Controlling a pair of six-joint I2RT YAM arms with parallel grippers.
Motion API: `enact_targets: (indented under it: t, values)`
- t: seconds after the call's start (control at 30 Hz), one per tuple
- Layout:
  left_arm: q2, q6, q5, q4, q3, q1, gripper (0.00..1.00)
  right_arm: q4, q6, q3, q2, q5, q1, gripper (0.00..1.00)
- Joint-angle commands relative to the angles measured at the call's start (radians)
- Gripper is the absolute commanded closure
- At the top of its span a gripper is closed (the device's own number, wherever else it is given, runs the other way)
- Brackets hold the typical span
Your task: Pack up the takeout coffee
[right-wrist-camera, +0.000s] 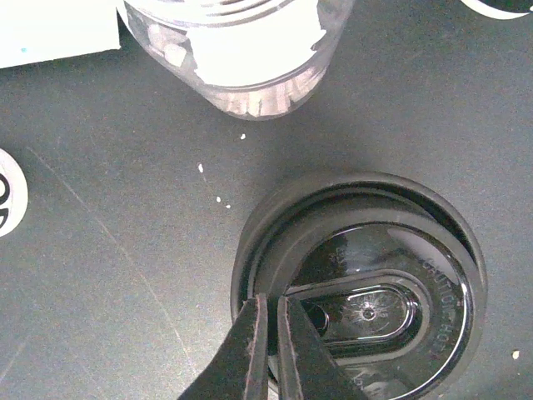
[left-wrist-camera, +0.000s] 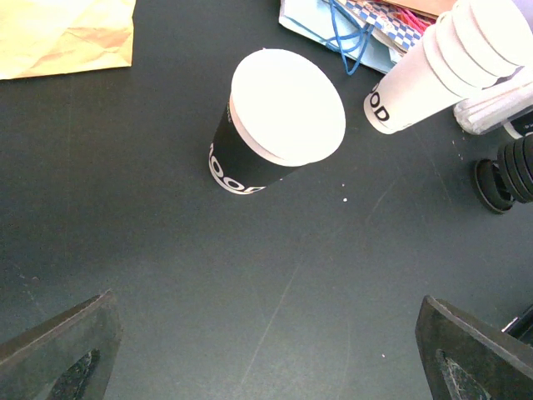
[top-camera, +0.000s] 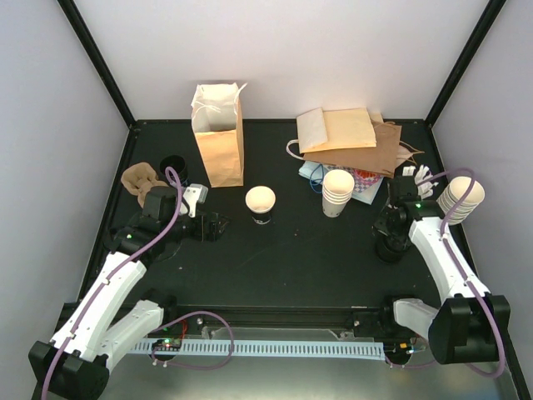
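Progress early: cup (top-camera: 260,202) lacks black lid (right-wrist-camera: 366,283), stands outside bag (top-camera: 221,137); right tool (right-wrist-camera: 271,308) clenched on lid rim; left tool (left-wrist-camera: 266,297) released.

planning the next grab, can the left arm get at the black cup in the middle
Probably yes: the left gripper is open and faces the cup, and nothing stands between them. The bag and cup stack stand off to the sides.

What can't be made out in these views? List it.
- Top view: inside of the brown bag, hidden by its own walls.
- Right wrist: whether the right gripper pinches the black lid; its jaws cover the contact.
- Right wrist: clear container, cut by the top edge.
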Motion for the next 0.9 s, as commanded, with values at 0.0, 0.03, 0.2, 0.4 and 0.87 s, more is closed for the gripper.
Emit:
enact_targets:
  t: [0.0,0.03,0.2,0.4,0.87]
  values:
    - [-0.005,0.01,0.015,0.024,0.002,0.007,0.01,-0.003,-0.002,0.011,0.009,0.003,0.01,0.99]
    - [-0.003,0.009,0.015,0.023,0.002,0.007,0.01,0.024,-0.019,-0.003,0.018,-0.058,0.007,0.98]
    - [-0.002,0.011,0.017,0.023,0.003,0.007,0.01,-0.046,0.024,0.041,0.08,0.081,0.084,0.99]
    - [-0.005,0.011,0.016,0.023,0.002,0.007,0.01,-0.059,0.042,0.063,0.061,0.131,0.091,0.99]
    - [-0.004,0.012,0.019,0.022,0.004,0.007,0.01,-0.017,0.099,0.007,0.056,0.084,0.091,0.99]
